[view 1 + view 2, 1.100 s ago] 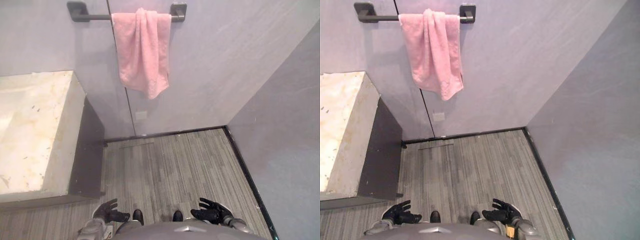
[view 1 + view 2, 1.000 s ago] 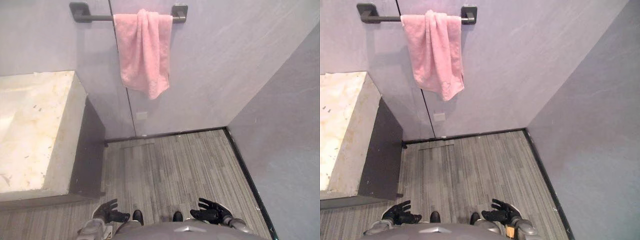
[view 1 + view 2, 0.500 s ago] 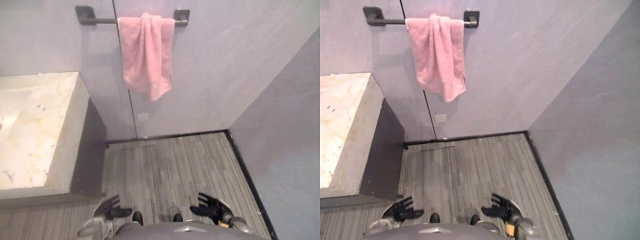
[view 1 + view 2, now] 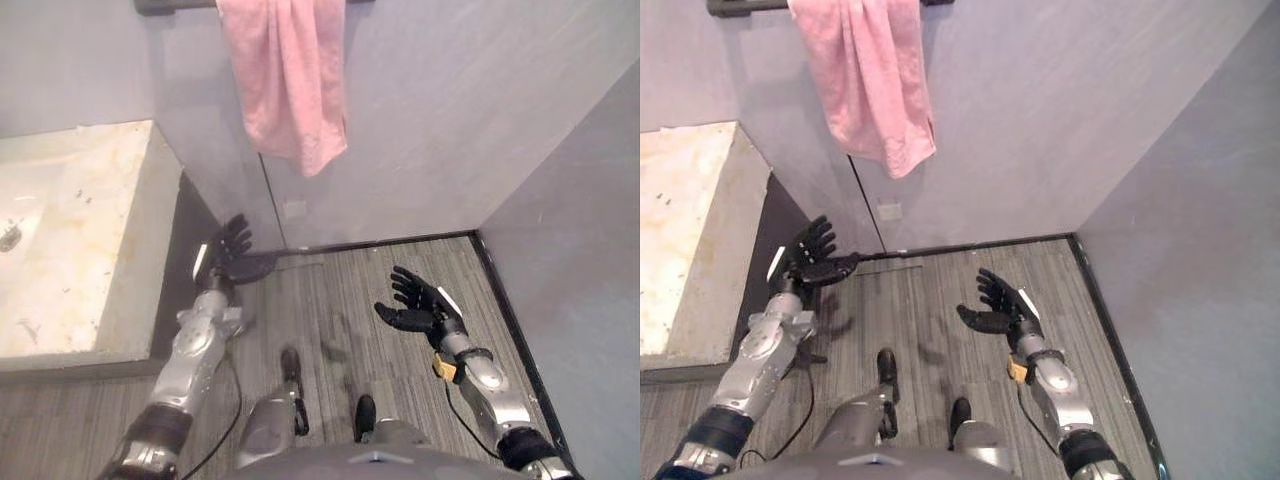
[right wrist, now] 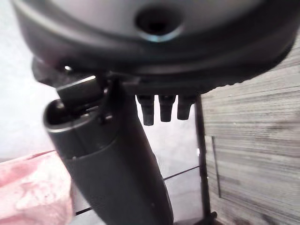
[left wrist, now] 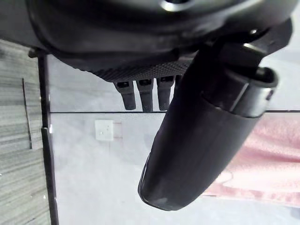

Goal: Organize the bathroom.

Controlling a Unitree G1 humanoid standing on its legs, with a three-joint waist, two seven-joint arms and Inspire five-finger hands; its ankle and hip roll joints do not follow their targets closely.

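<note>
A pink towel [image 4: 288, 80] hangs bunched over a dark rail [image 4: 735, 6] on the grey wall, its lower corner drooping to the right. My left hand [image 4: 228, 250] is raised in front of the wall below the towel, fingers spread and holding nothing. My right hand [image 4: 417, 305] is lifted over the floor, palm inward, fingers also spread and empty. Both hands are well below the towel and apart from it. The towel's edge [image 6: 262, 164] shows past the left thumb, and a pink fold [image 5: 28, 187] past the right thumb.
A pale stone counter with a sink [image 4: 70, 240] stands on a dark cabinet [image 4: 190, 250] at the left. A grey side wall [image 4: 580, 300] closes the right. The striped wood floor [image 4: 330, 300] lies between them, with a small white wall plate [image 4: 294, 210] low on the back wall.
Both arms have risen from low beside my body to about waist height, hands spread. The camera has moved, so the rail now sits at the top edge. The towel hangs as before.
</note>
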